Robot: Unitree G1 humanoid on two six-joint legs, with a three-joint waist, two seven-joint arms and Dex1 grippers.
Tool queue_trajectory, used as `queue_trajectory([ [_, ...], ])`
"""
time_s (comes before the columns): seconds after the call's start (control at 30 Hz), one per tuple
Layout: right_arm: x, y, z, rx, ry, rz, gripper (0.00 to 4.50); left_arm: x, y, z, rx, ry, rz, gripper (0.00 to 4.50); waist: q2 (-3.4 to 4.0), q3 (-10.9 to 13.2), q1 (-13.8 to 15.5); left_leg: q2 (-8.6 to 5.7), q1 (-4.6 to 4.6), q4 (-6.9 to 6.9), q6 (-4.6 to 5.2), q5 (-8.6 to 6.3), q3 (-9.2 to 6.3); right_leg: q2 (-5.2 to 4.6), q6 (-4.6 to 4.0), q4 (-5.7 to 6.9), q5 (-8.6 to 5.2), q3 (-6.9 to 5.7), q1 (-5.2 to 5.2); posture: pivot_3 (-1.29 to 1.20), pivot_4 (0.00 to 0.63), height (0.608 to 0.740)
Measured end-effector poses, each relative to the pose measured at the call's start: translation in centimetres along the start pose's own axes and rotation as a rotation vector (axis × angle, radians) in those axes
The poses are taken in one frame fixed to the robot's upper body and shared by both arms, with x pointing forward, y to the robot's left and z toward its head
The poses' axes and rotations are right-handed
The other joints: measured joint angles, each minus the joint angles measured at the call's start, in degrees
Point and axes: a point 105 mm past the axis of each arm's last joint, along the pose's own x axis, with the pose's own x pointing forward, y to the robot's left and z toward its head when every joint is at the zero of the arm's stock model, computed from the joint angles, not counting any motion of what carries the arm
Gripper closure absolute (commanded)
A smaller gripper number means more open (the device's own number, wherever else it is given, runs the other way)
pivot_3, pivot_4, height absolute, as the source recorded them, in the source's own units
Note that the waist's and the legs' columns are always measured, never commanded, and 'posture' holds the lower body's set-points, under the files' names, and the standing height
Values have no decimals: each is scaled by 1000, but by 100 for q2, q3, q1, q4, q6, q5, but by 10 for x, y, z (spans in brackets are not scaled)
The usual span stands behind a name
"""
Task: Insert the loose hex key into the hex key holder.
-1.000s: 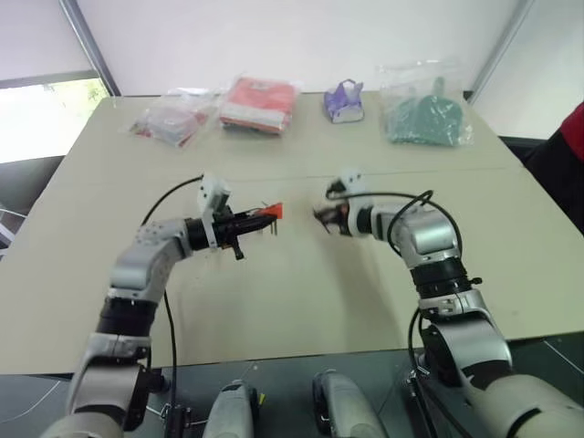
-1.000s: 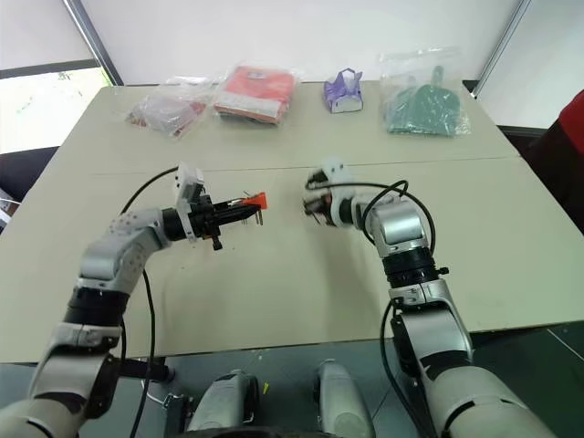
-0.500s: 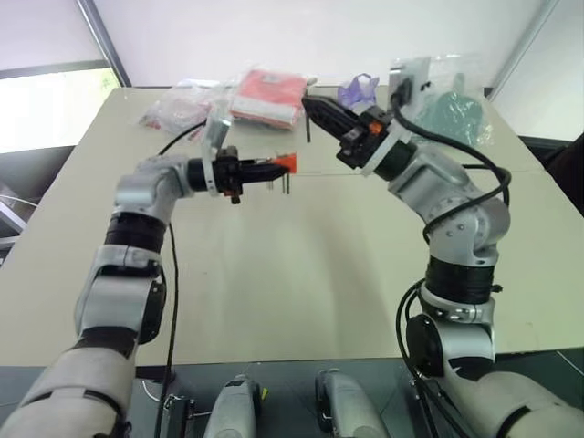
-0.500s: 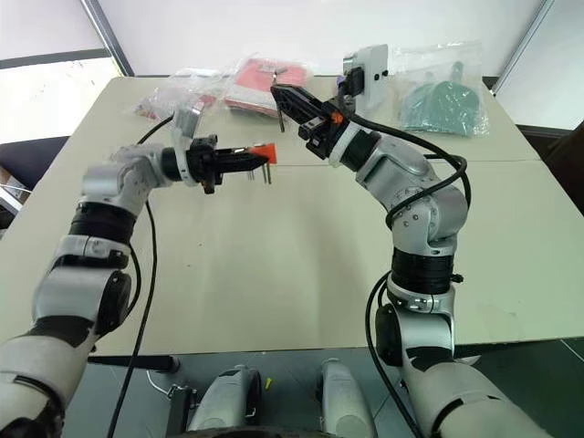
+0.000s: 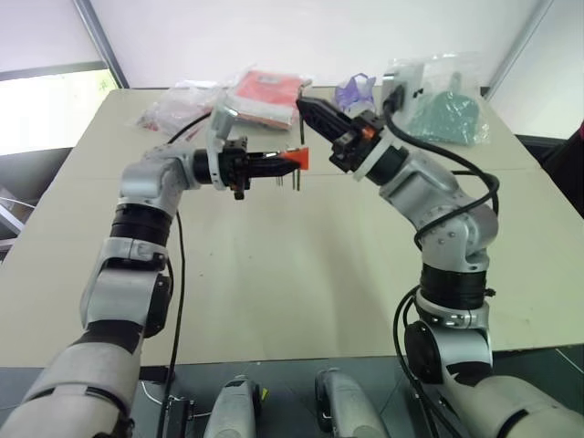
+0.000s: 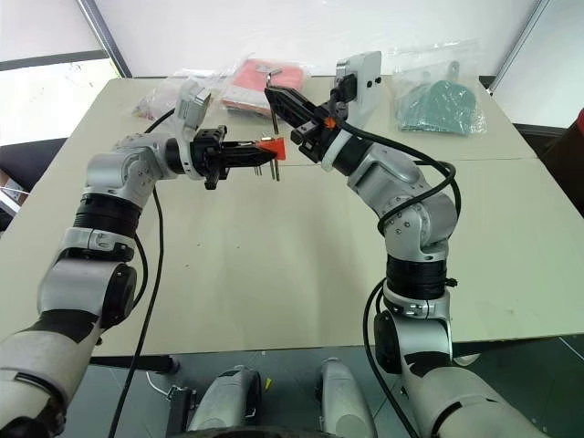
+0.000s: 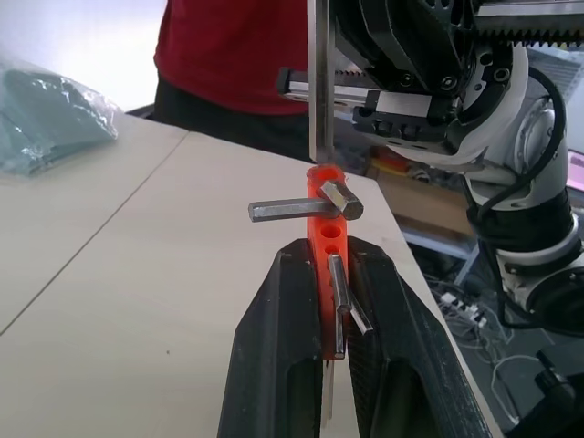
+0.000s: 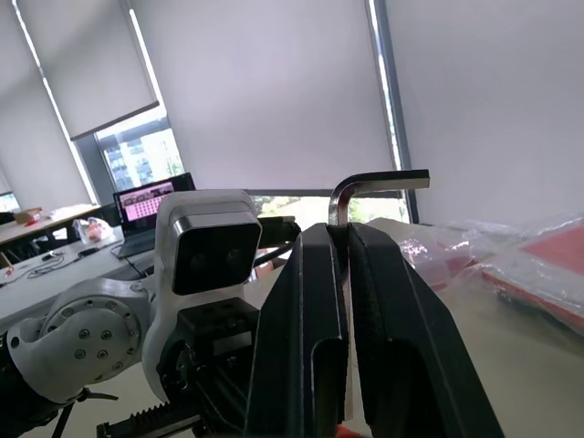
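My left gripper (image 5: 274, 162) is held level above the table, shut on the orange-red hex key holder (image 5: 298, 160), which sticks out past its fingertips. Thin dark keys hang down from the block, and one (image 7: 301, 210) lies crosswise. My right gripper (image 5: 307, 103) hovers just above and behind the holder, shut on the loose hex key (image 8: 379, 181), a silver L-shaped rod with its short bent end above the fingertips. In the left wrist view the key's long shaft (image 7: 317, 82) comes straight down to the holder's (image 7: 330, 237) outer end. I cannot tell whether it is in a hole.
Along the far side of the beige table (image 5: 274, 274) lie a clear bag (image 5: 173, 114), a red packet (image 5: 269, 91), a purple item (image 5: 351, 91) and a green item in a clear bag (image 5: 447, 114). A person in red (image 7: 237, 46) stands at the table's right.
Both arms have risen from low over the table. The right gripper swung up over the holder with the key, then both barely moved in the last half second.
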Motion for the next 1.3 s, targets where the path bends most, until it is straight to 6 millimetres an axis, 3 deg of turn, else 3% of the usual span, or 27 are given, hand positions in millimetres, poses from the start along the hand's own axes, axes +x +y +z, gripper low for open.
queue_trajectory([
  [0.93,-6,-12,-11,10,23,-42,4464,-4,5,-6,22,10,47,4500,0,0,2,0,0,5,0,0,0,0,0,6,0,0,0,0,150,740],
  [1.13,-6,-13,-10,18,13,-47,4464,-10,5,-24,16,60,55,4500,0,0,2,0,1,6,0,0,0,0,0,8,0,1,0,0,150,740],
  [1.3,-6,-12,-9,26,10,-42,4464,-11,7,-26,19,63,65,4500,0,0,7,0,0,10,0,0,0,0,0,8,0,1,1,0,150,740],
])
